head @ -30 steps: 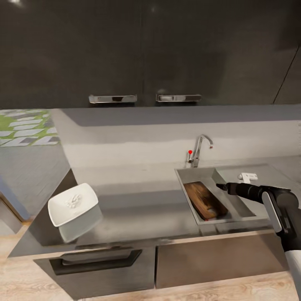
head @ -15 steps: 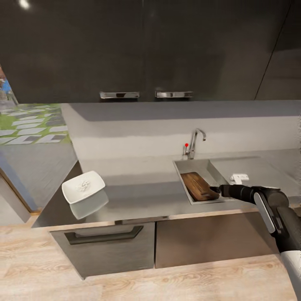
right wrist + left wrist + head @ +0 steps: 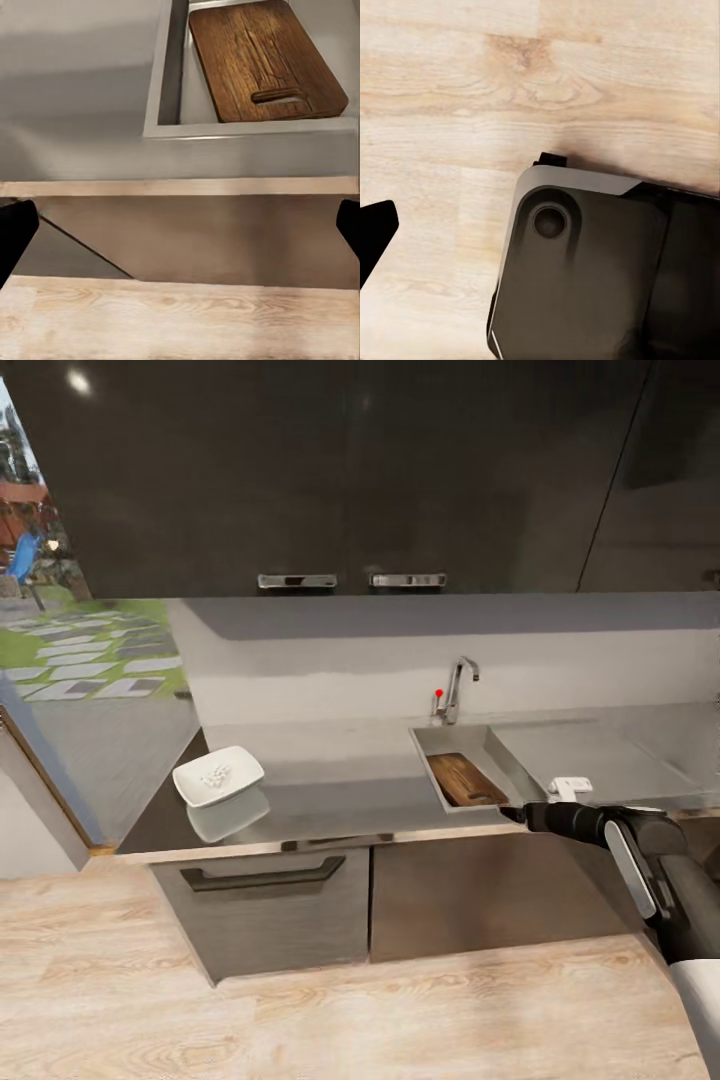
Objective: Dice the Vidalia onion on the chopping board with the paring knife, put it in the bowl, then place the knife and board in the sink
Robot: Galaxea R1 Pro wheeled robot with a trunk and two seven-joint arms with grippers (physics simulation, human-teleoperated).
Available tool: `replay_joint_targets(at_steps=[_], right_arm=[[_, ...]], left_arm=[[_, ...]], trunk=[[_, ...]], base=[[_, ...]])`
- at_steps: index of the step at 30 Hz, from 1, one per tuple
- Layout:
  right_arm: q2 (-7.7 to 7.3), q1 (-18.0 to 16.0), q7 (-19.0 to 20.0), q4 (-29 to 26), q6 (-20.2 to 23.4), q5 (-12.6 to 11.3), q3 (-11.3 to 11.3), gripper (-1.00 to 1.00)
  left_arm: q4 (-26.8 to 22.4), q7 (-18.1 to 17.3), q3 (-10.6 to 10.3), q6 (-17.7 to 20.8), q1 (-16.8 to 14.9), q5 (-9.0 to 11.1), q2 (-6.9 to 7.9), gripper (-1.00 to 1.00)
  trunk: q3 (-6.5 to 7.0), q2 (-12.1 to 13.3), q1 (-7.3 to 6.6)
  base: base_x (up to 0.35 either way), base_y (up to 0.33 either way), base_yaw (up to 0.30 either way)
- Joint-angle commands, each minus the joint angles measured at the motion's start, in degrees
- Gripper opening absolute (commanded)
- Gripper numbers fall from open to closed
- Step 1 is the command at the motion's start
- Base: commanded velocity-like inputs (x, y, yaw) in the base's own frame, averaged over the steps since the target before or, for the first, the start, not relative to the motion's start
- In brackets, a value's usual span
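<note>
In the head view the whole scene sits smaller and farther off than a second ago, so the camera has drawn back from the countertop (image 3: 330, 790); more wood floor (image 3: 300, 1000) now shows in front of the cabinets, and a strip of garden appears at the far left. The chopping board (image 3: 464, 779) lies tilted inside the sink (image 3: 452, 740), just as it did before, with the tap (image 3: 455, 685) and its red dot behind the basin. The bowl (image 3: 218, 774) stands well apart near the left end of the worktop, holding small white onion pieces (image 3: 215, 771). The right gripper (image 3: 520, 815) reaches out at the front edge of the counter, just beside the sink's near corner and apart from the board; from here its tips look close together, but their spread cannot be judged. A small white part of the right arm shows at its wrist. The left wrist view looks straight down on pale floor planks and a dark rounded part of the robot's base (image 3: 585, 270), with one black fingertip (image 3: 375, 232) at the edge; whether the left gripper is spread cannot be told. The right wrist view adds what the head view lacks: the board's grain and slot-shaped handle hole, the sink's steel rim, and two black fingertips (image 3: 13, 232) at opposite edges, spread wide with nothing between them.
</note>
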Motion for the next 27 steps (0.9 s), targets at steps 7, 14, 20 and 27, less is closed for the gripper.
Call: replay_joint_targets(at_steps=[7,14,20,27], right_arm=[[0.23,0.00,-0.28,2.05,-1.96,0.19,3.04,1.00],[0.85,0.12,-0.15,24.57,-22.76,2.65,3.95,1.00],[2.89,0.16,-0.04,65.02,-61.35,5.48,3.98,1.00],[9.94,8.72,-3.00,71.27,-77.32,5.69,3.96,1.00]], left_arm=[[0.23,0.11,-0.48,-0.29,-0.12,0.34,-0.07,1.00],[0.02,0.02,-0.57,-0.20,-0.12,0.12,-0.06,1.00],[-3.93,0.14,-0.24,-0.11,-0.12,-0.07,2.86,1.00],[-11.76,0.21,-0.23,0.05,-0.12,-0.16,3.95,1.00]], trunk=[[-0.13,-0.14,0.00],[-0.13,-0.14,0.00],[-0.13,-0.14,0.00],[-0.13,-0.14,0.00]], base=[[-0.215,0.000,0.000],[-0.012,0.000,0.000],[0.000,0.000,0.000],[0.000,0.000,0.000]])
